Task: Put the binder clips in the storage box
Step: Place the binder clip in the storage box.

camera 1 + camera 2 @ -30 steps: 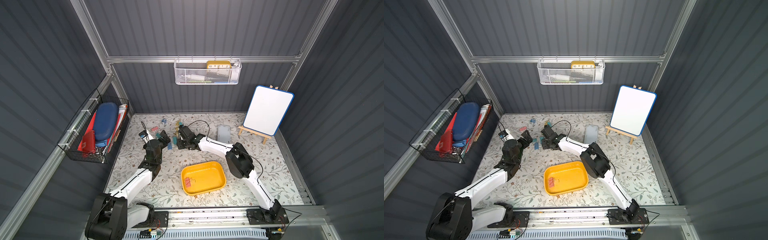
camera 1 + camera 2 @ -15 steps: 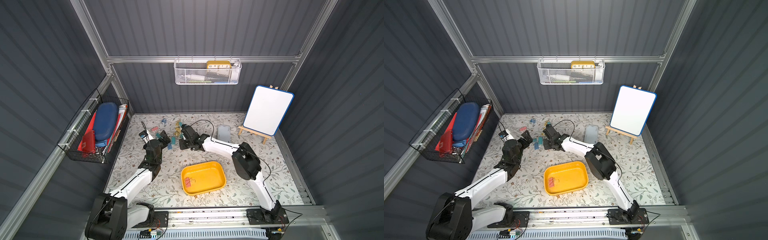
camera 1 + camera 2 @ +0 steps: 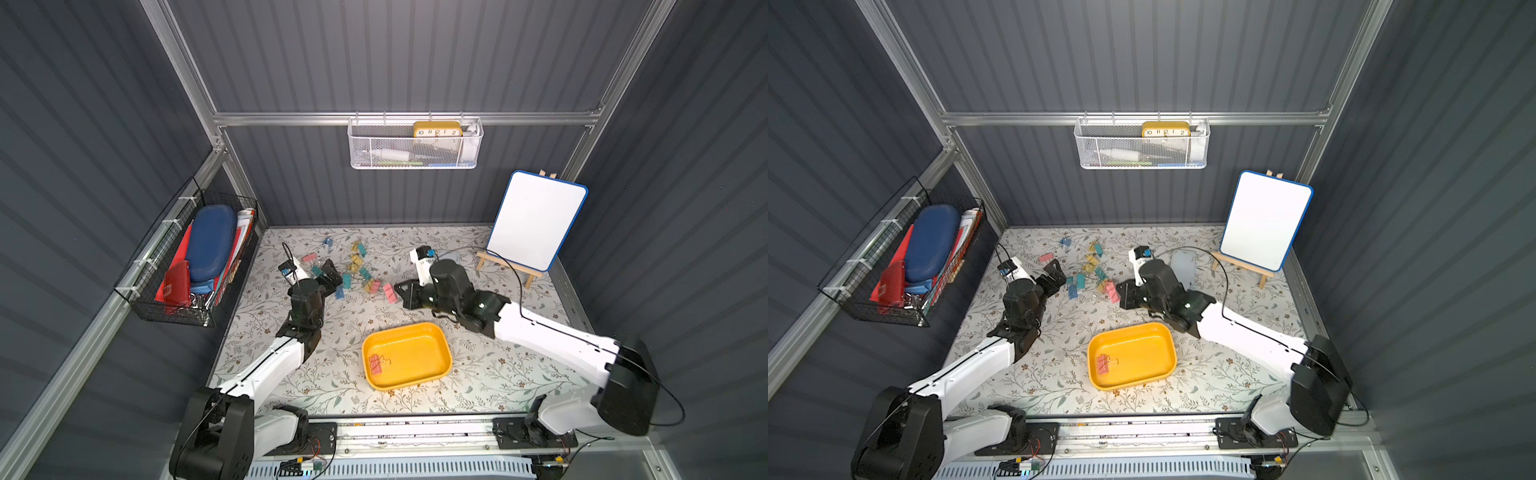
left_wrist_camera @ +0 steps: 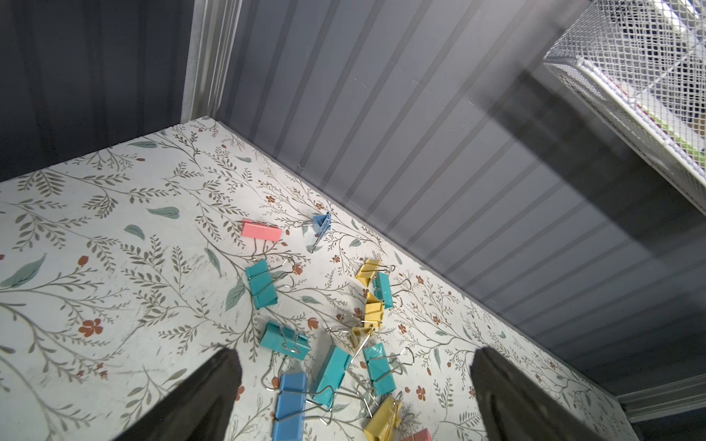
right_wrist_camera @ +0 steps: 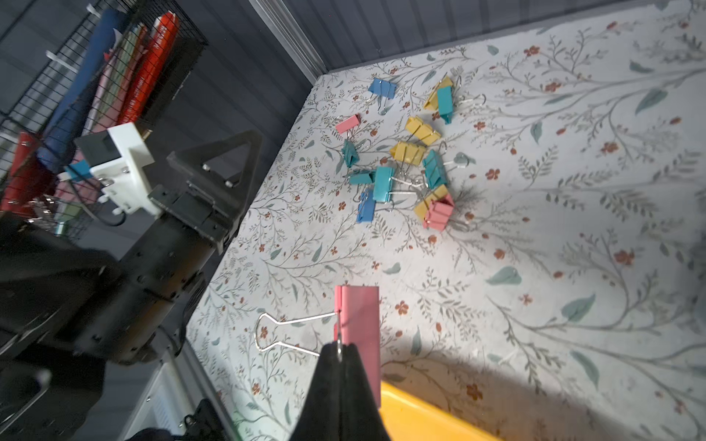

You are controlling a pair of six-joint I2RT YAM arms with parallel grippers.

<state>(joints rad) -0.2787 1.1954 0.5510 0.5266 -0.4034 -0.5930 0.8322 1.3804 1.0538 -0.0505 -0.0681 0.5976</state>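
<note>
Right wrist view: our right gripper (image 5: 339,353) clamps a pink binder clip (image 5: 359,320) by its handle so we can reach the storage box (image 5: 424,416); left gripper (image 4: 355,357) gapes wide.

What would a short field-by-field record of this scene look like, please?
Right gripper: shut on the wire handle of a pink binder clip
Left gripper: open, empty, pointed at the loose clips
Storage box: holds one pink clip
Table: many clips outside the box, clustered near the back wall
</note>
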